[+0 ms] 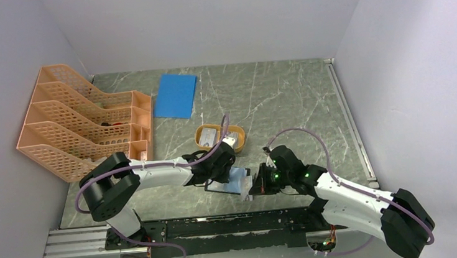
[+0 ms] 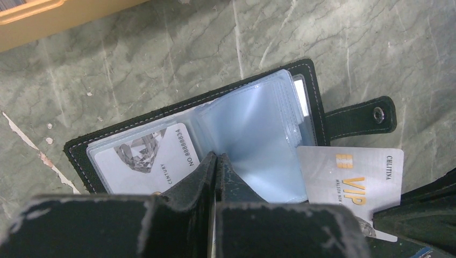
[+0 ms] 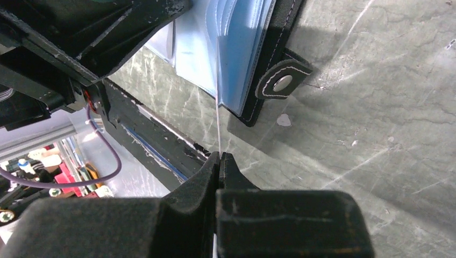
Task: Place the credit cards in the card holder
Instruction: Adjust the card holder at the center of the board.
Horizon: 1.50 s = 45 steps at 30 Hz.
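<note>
Black card holder (image 2: 242, 129) lies open by the near edge of the table (image 1: 286, 99).
Your right gripper (image 3: 219, 158) pinches a silvery credit card (image 2: 349, 180), one edge at the clear pockets. Your left gripper (image 2: 215, 161) is pressed together on a pocket leaf. Another card (image 2: 156, 156) sits in the left pocket. Farther in, the orange dish (image 1: 199, 138) holds pale cards (image 1: 232, 140); a blue sheet (image 1: 175, 95) lies near the far edge.

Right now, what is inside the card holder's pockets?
One diamond-printed card sits in a pocket of the card holder. The leaf beside it looks empty. The left gripper hides the lower parts, and leaves behind are covered.
</note>
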Motion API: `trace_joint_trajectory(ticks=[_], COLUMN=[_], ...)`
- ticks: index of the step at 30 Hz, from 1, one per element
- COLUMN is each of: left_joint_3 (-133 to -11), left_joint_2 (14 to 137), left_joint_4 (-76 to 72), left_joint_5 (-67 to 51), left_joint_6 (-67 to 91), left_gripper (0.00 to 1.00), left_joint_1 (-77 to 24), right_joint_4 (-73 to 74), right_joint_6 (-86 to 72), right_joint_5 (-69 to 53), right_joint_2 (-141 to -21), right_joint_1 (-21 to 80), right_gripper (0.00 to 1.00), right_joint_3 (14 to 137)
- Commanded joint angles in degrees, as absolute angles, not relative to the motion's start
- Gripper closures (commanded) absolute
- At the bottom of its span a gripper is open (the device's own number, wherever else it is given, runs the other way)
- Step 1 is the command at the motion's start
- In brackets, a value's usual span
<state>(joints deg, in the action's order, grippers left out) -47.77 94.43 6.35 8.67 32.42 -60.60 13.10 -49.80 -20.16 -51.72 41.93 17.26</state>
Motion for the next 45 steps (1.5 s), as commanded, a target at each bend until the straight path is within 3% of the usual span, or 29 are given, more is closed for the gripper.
trace_joint_trajectory(ticks=[1,13,27,45], left_joint_3=[-44.68,-40.97,-41.52,-41.40], left_joint_2=[94.50,90.85,90.80,90.61], left_joint_4=[8.63,7.82,8.25,8.61], left_joint_5=[10.86,12.47,11.79,12.22], left_joint_6=[33.45,43.72,43.52,42.87], left_gripper=[0.95,0.95,0.95,0.95], left_joint_1=[-60.75,-60.78,-60.74,-60.80], right_joint_4=[13.20,18.28,15.47,12.27], right_joint_6=[-49.26,-45.54,-39.33,-41.30], right_joint_5=[-19.02,-16.86,-25.79,-23.64], right_joint_2=[-50.82,-47.42,-53.99,-57.36], right_joint_1=[41.35,41.34,41.37,40.06], right_gripper=[1.00,1.00,1.00,1.00], right_joint_3=[17.43,19.89,22.50,21.51])
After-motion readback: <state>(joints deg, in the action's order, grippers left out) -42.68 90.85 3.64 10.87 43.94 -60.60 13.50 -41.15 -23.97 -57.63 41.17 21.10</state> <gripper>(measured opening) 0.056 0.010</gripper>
